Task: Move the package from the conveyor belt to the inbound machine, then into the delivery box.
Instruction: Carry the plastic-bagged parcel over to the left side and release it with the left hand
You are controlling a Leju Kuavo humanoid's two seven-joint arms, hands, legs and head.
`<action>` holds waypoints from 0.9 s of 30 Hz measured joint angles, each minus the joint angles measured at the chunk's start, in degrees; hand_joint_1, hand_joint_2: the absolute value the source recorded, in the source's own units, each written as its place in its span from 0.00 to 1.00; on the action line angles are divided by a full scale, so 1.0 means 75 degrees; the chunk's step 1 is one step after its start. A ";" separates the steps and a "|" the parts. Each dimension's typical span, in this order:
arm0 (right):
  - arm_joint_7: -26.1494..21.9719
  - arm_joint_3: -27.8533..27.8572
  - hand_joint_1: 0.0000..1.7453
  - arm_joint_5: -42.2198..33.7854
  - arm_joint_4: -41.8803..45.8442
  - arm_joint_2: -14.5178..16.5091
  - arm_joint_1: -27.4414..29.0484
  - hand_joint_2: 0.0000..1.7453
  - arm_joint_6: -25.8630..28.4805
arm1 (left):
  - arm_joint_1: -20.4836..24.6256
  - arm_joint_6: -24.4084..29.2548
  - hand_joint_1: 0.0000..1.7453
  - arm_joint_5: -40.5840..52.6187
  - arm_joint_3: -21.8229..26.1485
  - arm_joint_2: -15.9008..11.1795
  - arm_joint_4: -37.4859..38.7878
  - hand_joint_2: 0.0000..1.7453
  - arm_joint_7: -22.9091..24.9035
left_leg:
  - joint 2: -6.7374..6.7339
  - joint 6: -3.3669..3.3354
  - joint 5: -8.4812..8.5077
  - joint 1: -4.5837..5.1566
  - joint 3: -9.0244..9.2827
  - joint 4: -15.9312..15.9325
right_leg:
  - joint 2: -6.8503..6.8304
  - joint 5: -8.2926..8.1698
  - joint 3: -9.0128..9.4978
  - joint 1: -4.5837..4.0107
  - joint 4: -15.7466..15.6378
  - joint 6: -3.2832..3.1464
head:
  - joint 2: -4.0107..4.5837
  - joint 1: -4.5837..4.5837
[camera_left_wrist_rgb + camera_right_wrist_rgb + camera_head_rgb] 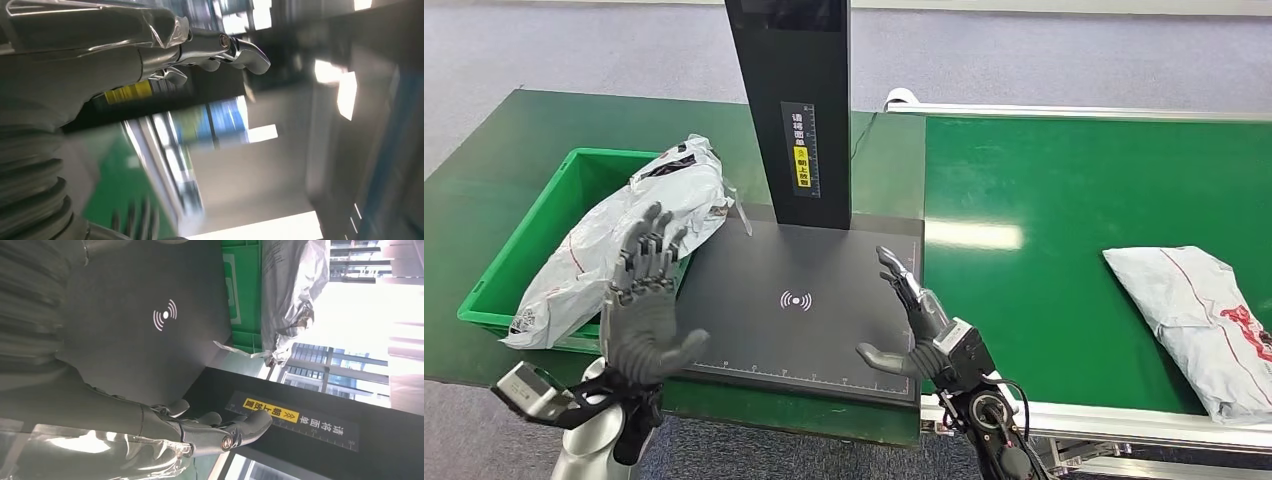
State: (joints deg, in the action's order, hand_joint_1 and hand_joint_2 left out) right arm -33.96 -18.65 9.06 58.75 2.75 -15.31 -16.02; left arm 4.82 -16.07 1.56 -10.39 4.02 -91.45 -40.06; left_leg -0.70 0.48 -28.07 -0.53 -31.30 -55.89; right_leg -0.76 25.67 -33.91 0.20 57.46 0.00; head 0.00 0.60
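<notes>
Two grey poly mailer packages are showing. One package [1199,320] is lying flat on the green conveyor belt [1064,230], well out to the robot's right, its long axis running diagonally from the belt's middle toward the near right edge. The other mailer [624,235] is resting slantwise in the green delivery box [519,270], its upper end overhanging the rim beside the scanner's black plate [809,300].

The right hand [914,325] is hovering over the plate's right edge, fingers spread wide and holding nothing; it is plainly the nearer hand to the belt package, which is lying to its right, well apart. The left hand [644,300] is raised palm-outward in front of the box, fingers apart, likewise empty, near the boxed mailer; whether it is touching cannot be told.

One inbound machine is standing here, its black column [794,100] rising behind the plate. Judged from this layout, the next pickup is calling for a rightward reach by the right arm.
</notes>
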 joint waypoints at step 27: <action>0.0588 0.0420 0.00 -0.0117 0.0273 0.0234 0.0581 1.00 0.0158 | 0.0312 -0.0667 0.00 0.0025 -0.0155 0.0013 0.3289 1.00 0.2096 | -0.0002 0.0000 0.0001 0.0000 0.0002 0.0000 | 0.0001 0.0000 0.0000 0.0000 -0.0001 0.0000 | 0.0000 0.0001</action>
State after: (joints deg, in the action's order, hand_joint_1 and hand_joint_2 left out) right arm -29.55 -15.50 8.18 60.80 4.51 -10.95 -14.83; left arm 7.16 -21.08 1.74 -11.56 4.11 -66.78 -24.34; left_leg -0.72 0.48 -28.06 -0.53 -31.28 -55.89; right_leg -0.75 25.67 -33.91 0.20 57.46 -0.01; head 0.00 0.61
